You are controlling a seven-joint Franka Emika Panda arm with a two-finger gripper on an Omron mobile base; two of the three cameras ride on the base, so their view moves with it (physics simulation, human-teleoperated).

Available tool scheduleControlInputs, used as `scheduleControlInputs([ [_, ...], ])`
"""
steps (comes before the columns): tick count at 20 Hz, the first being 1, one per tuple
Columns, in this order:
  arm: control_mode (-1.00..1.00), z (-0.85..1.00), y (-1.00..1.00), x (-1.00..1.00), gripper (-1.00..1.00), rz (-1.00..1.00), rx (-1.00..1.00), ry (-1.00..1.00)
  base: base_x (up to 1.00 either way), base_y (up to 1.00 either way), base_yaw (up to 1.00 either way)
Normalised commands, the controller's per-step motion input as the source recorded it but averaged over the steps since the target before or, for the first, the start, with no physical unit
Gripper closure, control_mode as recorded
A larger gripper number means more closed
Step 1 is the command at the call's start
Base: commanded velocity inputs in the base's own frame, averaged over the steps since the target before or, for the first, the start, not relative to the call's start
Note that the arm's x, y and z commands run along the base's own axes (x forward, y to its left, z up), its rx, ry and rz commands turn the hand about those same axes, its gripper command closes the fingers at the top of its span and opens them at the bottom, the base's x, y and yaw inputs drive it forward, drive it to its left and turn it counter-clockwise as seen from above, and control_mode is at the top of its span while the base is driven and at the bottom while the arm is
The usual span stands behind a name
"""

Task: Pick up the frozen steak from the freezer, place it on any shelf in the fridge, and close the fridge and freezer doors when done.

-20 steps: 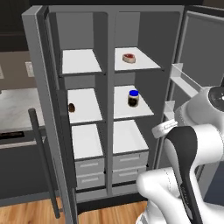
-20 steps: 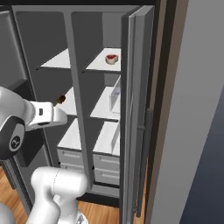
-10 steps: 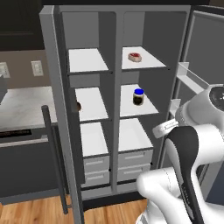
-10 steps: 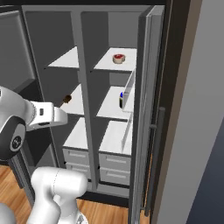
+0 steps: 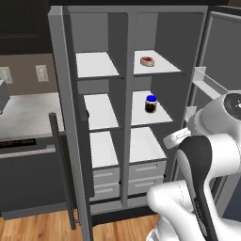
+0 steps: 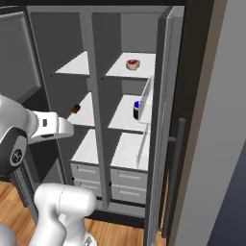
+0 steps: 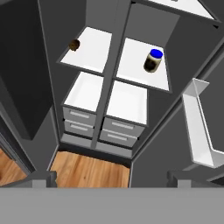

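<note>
The tall grey unit stands with both doors swung wide. The frozen steak point(image 5: 147, 60) point(image 6: 132, 63), a small red slab with a pale rim, lies on the uppermost shelf point(image 5: 165, 68) point(image 6: 146, 69) of the freezer, the right half. The fridge point(image 5: 99, 113) is the left half with white boards. The fridge door point(image 5: 66, 141) hangs open on the left, the freezer door point(image 5: 222, 70) point(image 6: 162, 125) on the right with its inner bin point(image 7: 201, 127). My gripper point(image 7: 114, 179) is open and holds nothing, back from the shelves and facing the lower compartments.
A blue-lidded jar point(image 5: 150, 103) point(image 6: 136, 110) point(image 7: 152, 60) stands on the freezer's middle shelf. A brown lump point(image 6: 76, 108) point(image 7: 74, 44) sits on the fridge's middle shelf. Grey drawers point(image 5: 147, 170) fill the bottom. A counter point(image 5: 28, 115) runs left; wood floor point(image 7: 87, 168) lies below.
The whole picture has shifted as the base moved, bringing the open unit further right and more central. The steak, jar and lump stay where they were. The gripper remains open.
</note>
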Motion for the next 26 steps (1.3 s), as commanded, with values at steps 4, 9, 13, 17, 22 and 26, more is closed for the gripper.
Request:
scheduleControlInputs([
  [4,1.00,0.00,0.00,0.00,-1.00,0.00,0.00,0.00,-0.15,0.00,0.00],
  [9,1.00,0.00,0.00,0.00,-1.00,0.00,0.00,0.00,-0.17,0.00,0.00],
  [13,1.00,0.00,0.00,0.00,-1.00,0.00,0.00,0.00,-0.11,0.00,0.00],
  [17,1.00,0.00,0.00,0.00,-1.00,0.00,0.00,0.00,-0.23,0.00,0.00],
  [22,1.00,0.00,0.00,0.00,-1.00,0.00,0.00,0.00,-0.19,0.00,0.00],
  [26,1.00,0.00,0.00,0.00,-1.00,0.00,0.00,0.00,-0.24,0.00,0.00],
])
